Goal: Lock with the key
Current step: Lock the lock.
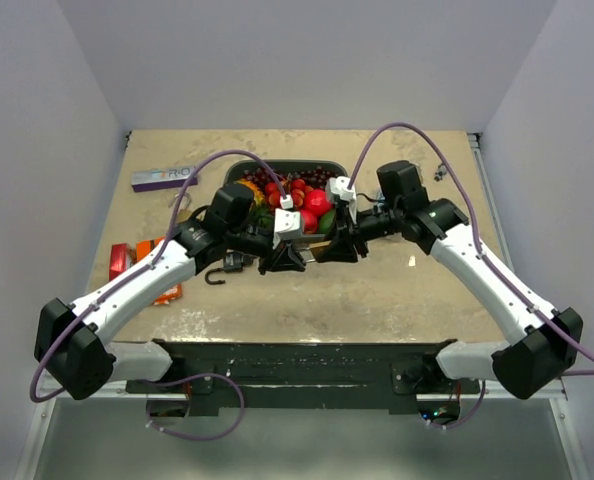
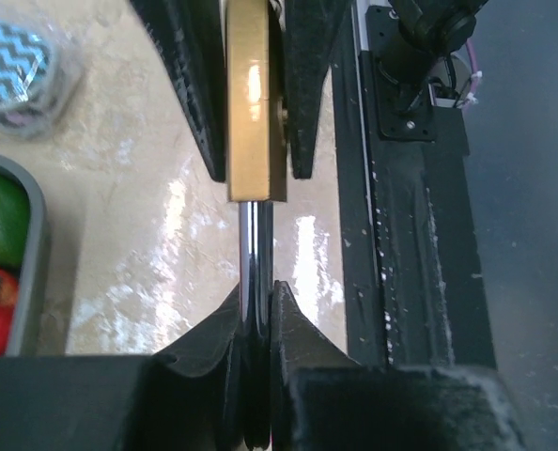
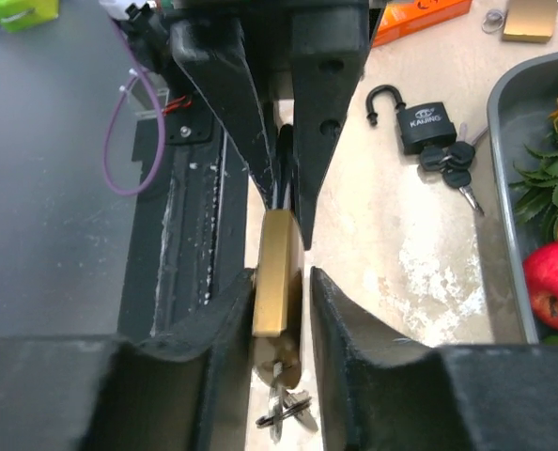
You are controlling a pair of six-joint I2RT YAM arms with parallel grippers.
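A brass padlock (image 3: 277, 272) is held in the air between my two grippers, over the middle of the table. My left gripper (image 2: 257, 303) is shut on its steel shackle (image 2: 256, 249); in the top view it (image 1: 295, 258) sits just left of my right gripper (image 1: 329, 250). My right gripper (image 3: 282, 277) straddles the brass body: its left pad touches, and a thin gap shows at the right pad. A key (image 3: 284, 362) sits in the padlock's underside with a key ring (image 3: 284, 411) hanging from it, between the right fingers.
A black padlock (image 3: 425, 127) with its shackle open and a bunch of keys (image 3: 453, 164) lies on the table. A grey tray (image 3: 504, 235) holds fruit, including a red apple (image 3: 556, 282). An orange box (image 1: 162, 270) and a purple box (image 1: 165, 178) lie at the left.
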